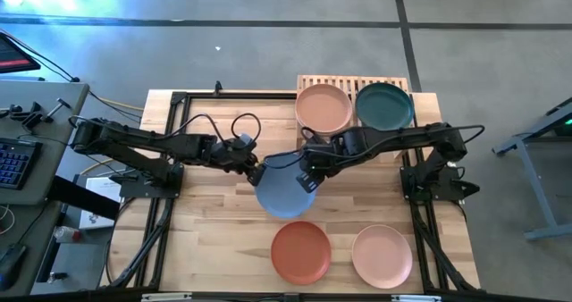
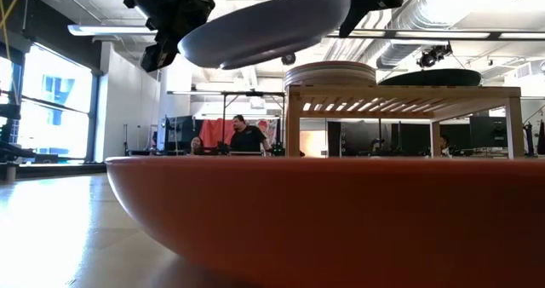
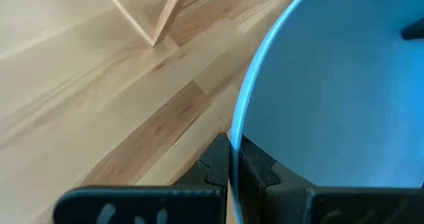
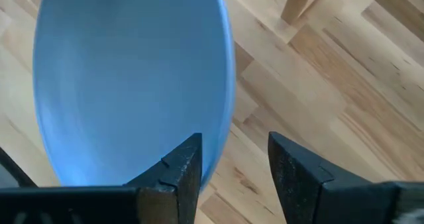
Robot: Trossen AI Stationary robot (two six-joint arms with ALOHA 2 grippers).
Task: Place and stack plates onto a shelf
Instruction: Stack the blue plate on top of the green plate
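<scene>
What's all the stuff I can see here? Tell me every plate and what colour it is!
blue plate: one, blue, held up over the table's middle, between the two arms
peach plate: one showing from above, peach, on the shelf's left half
dark green plate: one, dark green, on the shelf's right half
terracotta plate: one, orange, on the table near its front edge
pink plate: one, pale pink, on the table right of the terracotta plate
shelf: one, light wood, slatted, at the table's far edge
table: one, light wood
person: one, dark top, far back in the room
left gripper: one, dark, fingers clamped on the blue plate's rim
right gripper: one, dark, fingers open at the opposite rim
</scene>
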